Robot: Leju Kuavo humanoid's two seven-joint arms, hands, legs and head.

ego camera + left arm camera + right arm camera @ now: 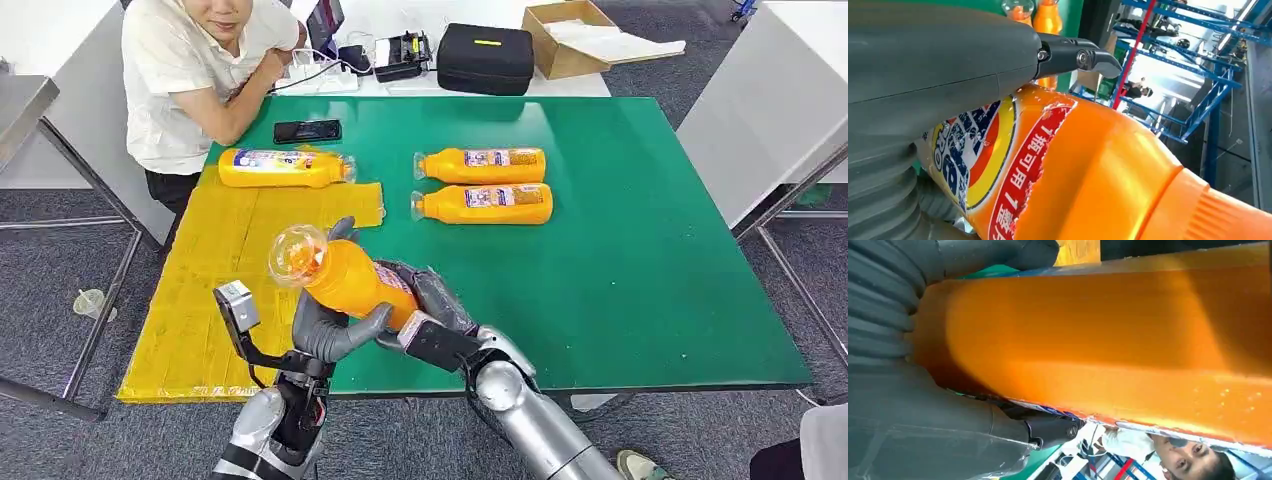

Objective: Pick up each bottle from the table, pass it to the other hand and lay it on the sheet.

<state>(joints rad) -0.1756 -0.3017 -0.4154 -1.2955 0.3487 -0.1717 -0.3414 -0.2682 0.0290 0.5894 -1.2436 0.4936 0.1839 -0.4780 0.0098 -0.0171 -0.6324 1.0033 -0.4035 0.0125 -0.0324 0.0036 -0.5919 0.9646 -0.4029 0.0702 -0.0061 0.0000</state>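
Note:
An orange bottle (352, 282) with a clear cap hangs tilted above the table's near edge, cap pointing up and left, over the border of the yellow sheet (200, 300). My left hand (335, 332) is open around its middle from below, thumb (948, 55) along the near side of the bottle (1108, 170). My right hand (432, 303) grips its base end, and the bottle (1108, 340) lies against that palm. Another bottle (285, 167) lies on the sheet's far end. Two more bottles (480, 165) (482, 203) lie side by side on the green table (640, 260).
A person (195, 70) leans on the table's far left corner, next to a black phone (307, 131). Behind the table are a black case (485, 58), a cardboard box (565, 35) and cables. A plastic cup (90, 300) sits on the floor at left.

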